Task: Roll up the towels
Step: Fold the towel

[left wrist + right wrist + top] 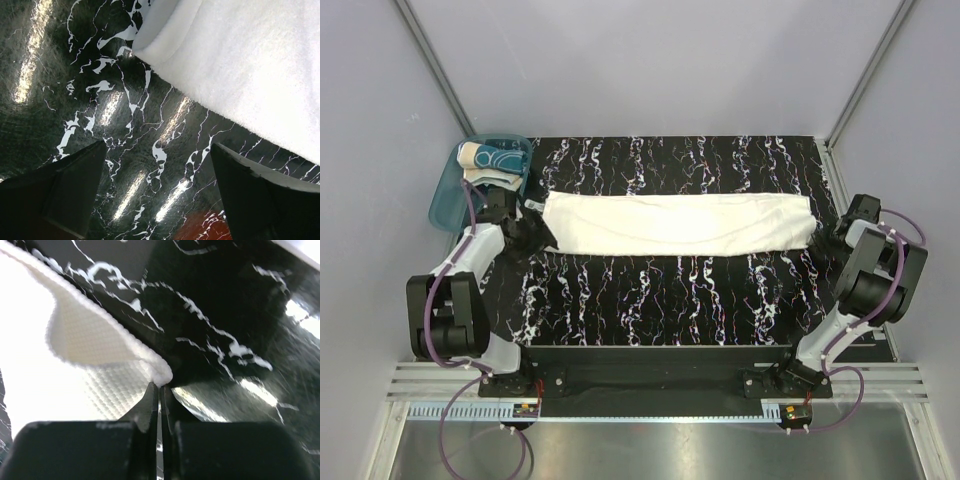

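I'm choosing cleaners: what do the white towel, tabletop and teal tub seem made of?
The white towel: soft woven cloth, probably cotton, matte; textured weave shows at its corner. The tabletop: hard, glossy black with white marble-like veining, perhaps laminate or film; it mirrors lights. The teal tub: translucent plastic, probably; light passes through its wall.

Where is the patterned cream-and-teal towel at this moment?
In the top view, the patterned towel sits inside the teal tub at the far left corner of the table, just left of the white towel.

White towel (240, 65) edge, marbled table (75, 75), jaws apart
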Controlling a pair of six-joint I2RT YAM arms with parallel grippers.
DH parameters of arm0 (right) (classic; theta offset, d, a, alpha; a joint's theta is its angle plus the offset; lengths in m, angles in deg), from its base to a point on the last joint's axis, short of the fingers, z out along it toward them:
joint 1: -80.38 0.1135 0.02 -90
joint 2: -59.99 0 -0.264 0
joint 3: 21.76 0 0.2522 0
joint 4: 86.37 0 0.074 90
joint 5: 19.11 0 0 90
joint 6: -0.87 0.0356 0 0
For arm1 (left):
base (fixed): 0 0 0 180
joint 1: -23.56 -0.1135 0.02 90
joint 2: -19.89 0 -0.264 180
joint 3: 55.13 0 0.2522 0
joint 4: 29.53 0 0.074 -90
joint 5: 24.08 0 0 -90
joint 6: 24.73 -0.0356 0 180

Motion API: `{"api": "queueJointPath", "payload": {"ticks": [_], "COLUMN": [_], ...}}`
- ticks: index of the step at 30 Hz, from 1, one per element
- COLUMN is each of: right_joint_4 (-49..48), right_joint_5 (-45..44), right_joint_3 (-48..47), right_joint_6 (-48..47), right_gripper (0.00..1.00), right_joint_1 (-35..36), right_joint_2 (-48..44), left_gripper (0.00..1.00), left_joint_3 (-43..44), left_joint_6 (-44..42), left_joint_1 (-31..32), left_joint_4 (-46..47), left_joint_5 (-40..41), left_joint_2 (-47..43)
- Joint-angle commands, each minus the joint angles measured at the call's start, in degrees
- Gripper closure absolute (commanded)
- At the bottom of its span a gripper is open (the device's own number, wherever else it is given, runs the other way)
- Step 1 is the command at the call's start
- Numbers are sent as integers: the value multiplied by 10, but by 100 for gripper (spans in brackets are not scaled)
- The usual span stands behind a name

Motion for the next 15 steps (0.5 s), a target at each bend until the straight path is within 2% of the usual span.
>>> {"api": "queueJointPath", "payload": {"ticks": [1, 8, 15], "right_joint_4": [37, 44, 42], "right_joint_5": [-16, 0, -6], "right_joint_3": [9, 5, 9], "right_joint_6": [-3, -3, -8], "right_gripper": [100, 100, 100], "right_joint_1": [0, 0, 1], "right_joint_2": [-54, -66, -57], "left_gripper": [8, 5, 7], "left_joint_3": [-14, -46, 0], "left_joint_6": [21, 89, 127], "left_joint_1": [-6, -25, -24], "left_joint_4": [23, 102, 139], "left_joint_5": [2, -14, -6], "left_joint_2": [-15, 22, 92]}}
